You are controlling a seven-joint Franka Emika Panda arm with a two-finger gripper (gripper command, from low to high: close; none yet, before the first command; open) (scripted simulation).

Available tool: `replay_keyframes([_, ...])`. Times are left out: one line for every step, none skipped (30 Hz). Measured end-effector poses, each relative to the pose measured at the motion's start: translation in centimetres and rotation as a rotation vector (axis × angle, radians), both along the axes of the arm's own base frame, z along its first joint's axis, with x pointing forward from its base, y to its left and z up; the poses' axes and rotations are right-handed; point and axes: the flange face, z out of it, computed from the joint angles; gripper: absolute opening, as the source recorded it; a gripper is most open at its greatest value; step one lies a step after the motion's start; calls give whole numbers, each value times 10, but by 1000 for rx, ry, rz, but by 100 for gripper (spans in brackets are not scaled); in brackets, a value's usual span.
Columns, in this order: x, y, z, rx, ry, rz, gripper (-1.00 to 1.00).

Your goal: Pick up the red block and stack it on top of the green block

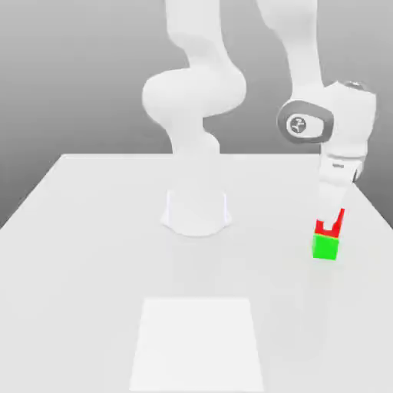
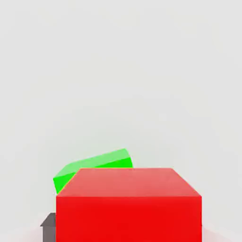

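Gripper (image 1: 331, 222) — jaws closed on the red block (image 1: 329, 227), which sits directly atop the green block (image 1: 325, 247) on the table (image 1: 92, 230), near the exterior view's right edge. Arm — wrist pointing downward.

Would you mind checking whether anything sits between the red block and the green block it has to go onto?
Nothing visible does. The red block, between the gripper's fingers, sits directly over the green block on the table, with no other object between them.
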Motion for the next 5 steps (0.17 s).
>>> replay_keyframes([0,0,-2,1,3,0,-100])
replay_keyframes([-1,0,-3,2,5,0,-100])
replay_keyframes([-2,0,-5,4,8,0,-100])
replay_keyframes([-2,0,-7,5,11,0,-100])
replay_keyframes([-3,0,-8,7,13,0,-100])
